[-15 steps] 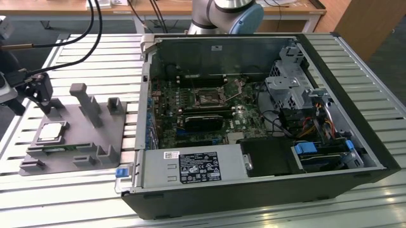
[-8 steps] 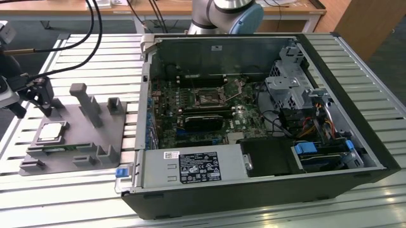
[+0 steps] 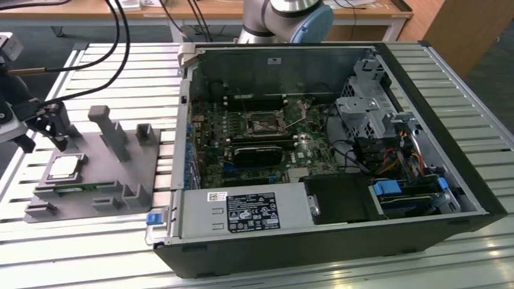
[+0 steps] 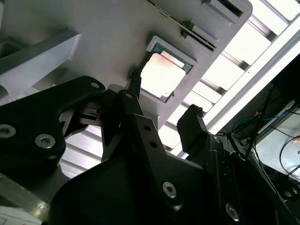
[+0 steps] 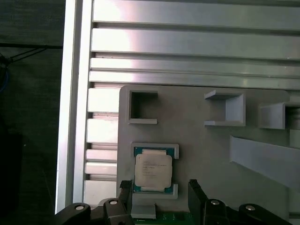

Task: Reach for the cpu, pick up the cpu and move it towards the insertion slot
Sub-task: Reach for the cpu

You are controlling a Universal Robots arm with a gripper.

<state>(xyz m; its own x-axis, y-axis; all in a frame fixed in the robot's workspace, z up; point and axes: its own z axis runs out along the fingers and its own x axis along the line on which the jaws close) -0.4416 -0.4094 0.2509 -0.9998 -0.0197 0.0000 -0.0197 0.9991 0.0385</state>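
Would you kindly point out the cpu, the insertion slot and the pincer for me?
cpu (image 5: 153, 171): first wrist view, centre of its metal top.
insertion slot (image 3: 263, 125): exterior view, its dark centre.
pincer (image 5: 159, 184): first wrist view, midway between its fingertips.

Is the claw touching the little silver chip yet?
Apart. In the exterior view the open claw hangs above the cpu, with a strip of the grey holder showing between it and the chip.
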